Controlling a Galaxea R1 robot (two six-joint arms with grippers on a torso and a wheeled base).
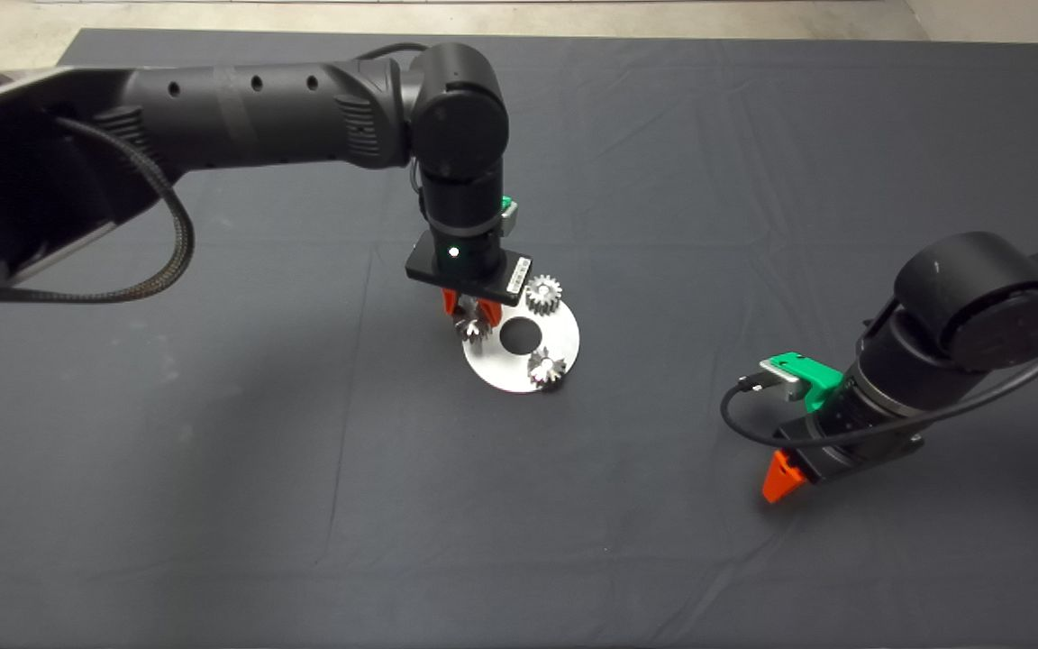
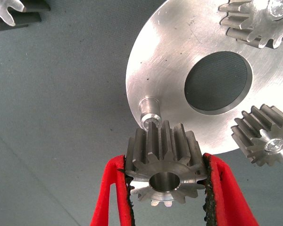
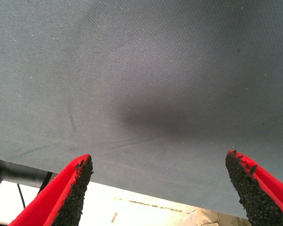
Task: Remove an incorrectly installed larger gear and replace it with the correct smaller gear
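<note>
Fingers (image 2: 114, 197) of the left gripper (image 2: 166, 188) pinch a gear (image 2: 164, 165) just off the bare peg (image 2: 149, 112) at the plate (image 2: 179, 56) edge, so a slightly skewed bore probably jams or slips; right gripper (image 3: 160, 188) idles spread apart.

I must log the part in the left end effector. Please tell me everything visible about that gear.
The gear is grey steel with straight teeth and a round centre hole. The left end effector clamps it between its red fingers, lifted, not on a pin. It hangs beside the bare pin at the edge of the round metal plate.
</note>
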